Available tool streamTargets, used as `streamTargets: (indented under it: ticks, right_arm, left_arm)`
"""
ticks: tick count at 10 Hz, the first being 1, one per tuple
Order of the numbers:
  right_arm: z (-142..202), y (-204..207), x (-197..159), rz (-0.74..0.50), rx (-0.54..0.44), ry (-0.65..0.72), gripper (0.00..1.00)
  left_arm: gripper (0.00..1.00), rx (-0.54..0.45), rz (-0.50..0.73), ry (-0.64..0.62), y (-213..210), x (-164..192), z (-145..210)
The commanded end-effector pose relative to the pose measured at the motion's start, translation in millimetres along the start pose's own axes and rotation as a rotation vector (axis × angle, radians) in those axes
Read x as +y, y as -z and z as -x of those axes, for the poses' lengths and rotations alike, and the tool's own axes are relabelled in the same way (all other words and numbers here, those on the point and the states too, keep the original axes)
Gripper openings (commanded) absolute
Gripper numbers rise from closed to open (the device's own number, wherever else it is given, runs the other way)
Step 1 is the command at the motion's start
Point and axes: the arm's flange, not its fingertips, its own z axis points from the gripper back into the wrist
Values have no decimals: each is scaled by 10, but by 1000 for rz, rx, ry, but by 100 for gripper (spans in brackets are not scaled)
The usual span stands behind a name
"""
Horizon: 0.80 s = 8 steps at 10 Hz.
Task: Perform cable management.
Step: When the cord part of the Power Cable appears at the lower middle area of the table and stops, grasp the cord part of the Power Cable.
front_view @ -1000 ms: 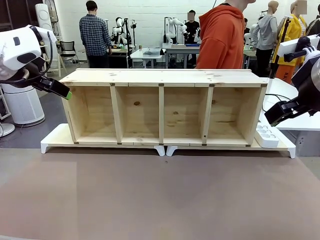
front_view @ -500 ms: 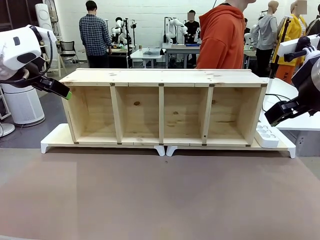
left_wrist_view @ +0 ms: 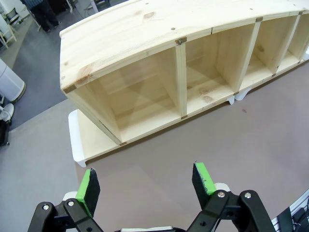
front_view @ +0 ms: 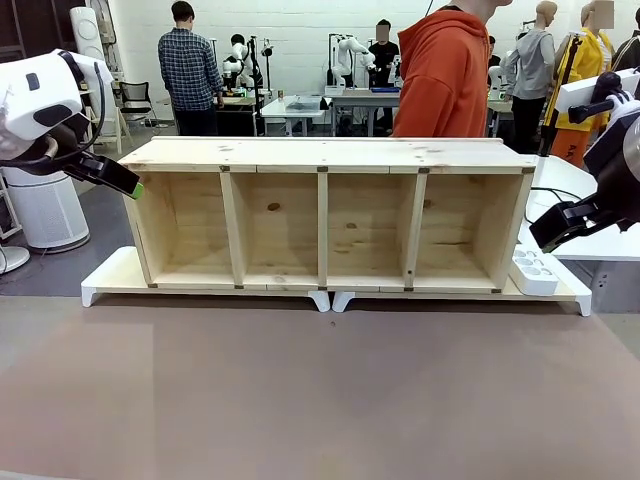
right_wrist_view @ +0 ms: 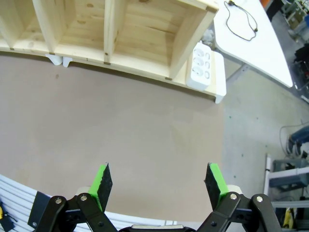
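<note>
**A:** Tool status first, pls: left tool (left_wrist_view: 145, 180) has its pads wide apart w/ nothing between. Right tool (right_wrist_view: 159, 181) is the same, released and empty. Both hang over the brown bench (front_view: 320, 400), one near each end of the shelf.

**B:** OK. And the cable?

**A:** The cable (right_wrist_view: 254, 24) lies as a thin black loop on the white side bench (right_wrist_view: 260, 53), beyond the right end of the wooden shelf (front_view: 325, 155). Just beside that end sits the white power strip (right_wrist_view: 199, 62), on the low wooden base (front_view: 110, 275) under the shelf. Whether cable and strip are joined I cannot tell, as that part is hidden.

**B:** Anybody near?

**A:** One person in an orange hoodie (front_view: 443, 75) stands behind the shelf.

**B:** Which step, then?

**A:** I judge it is the very start: nothing is gripped and the cable is not yet routed. Next move, imo, belongs to the right tool, as it is nearer. It should reach to the cord and close on it w/o pushing the strip. The cord looks thin and limp, so the grip must be low and exact.
</note>
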Motion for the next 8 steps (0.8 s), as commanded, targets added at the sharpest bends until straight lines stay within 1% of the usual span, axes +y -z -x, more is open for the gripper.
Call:
streamTargets:
  ticks: [1,8]
  right_arm:
    - [-2,8,-12,1,2,3,100]
    - [-2,8,-12,1,2,3,100]
  left_arm:
    - [100,-9,-9,-9,4,-3,-2]
    - [100,-9,-9,-9,4,-3,-2]
